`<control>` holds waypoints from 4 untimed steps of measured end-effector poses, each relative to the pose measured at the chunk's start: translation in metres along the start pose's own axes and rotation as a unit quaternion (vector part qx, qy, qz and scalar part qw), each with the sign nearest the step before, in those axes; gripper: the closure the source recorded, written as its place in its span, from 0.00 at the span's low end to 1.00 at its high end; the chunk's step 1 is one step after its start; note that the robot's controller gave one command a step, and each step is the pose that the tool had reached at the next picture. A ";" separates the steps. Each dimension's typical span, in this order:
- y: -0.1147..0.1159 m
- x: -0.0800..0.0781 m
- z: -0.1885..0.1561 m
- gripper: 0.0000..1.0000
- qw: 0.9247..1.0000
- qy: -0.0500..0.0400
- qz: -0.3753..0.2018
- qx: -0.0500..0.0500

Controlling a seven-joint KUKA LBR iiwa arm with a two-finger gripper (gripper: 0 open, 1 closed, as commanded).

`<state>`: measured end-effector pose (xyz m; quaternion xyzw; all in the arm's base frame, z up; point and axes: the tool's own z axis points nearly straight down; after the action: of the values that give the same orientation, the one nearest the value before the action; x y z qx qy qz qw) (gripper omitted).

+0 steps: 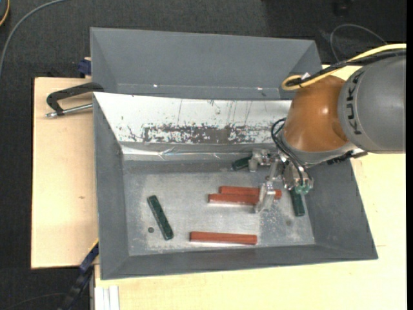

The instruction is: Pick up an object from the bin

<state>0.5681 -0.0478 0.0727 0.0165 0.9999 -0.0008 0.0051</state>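
Observation:
My gripper [264,197] is low in the bin's right half, at the right end of two red-brown bars [233,196] that lie side by side in the middle of the floor. Its metal tip touches or overlaps the end of those bars. A short dark green stick [298,204] lies just to the right of the gripper. A small dark green piece [241,164] sits behind it, near the back wall.
A longer red-brown bar [223,238] lies along the front wall. A dark green stick [159,217] rests slanted at the left of the floor. The arm's orange cover hangs over the bin's right side.

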 end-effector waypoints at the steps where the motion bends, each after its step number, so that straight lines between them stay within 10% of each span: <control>1: -0.022 0.003 -0.046 0.00 0.987 0.000 -0.159 0.000; 2: -0.021 0.004 -0.045 1.00 0.987 0.002 -0.158 -0.002; 3: -0.021 0.004 -0.045 0.00 0.987 0.002 -0.158 -0.002; 4: -0.035 -0.015 0.003 0.00 0.949 0.002 -0.317 -0.002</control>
<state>0.5823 -0.0829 0.0697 -0.3010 0.9536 0.0000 0.0022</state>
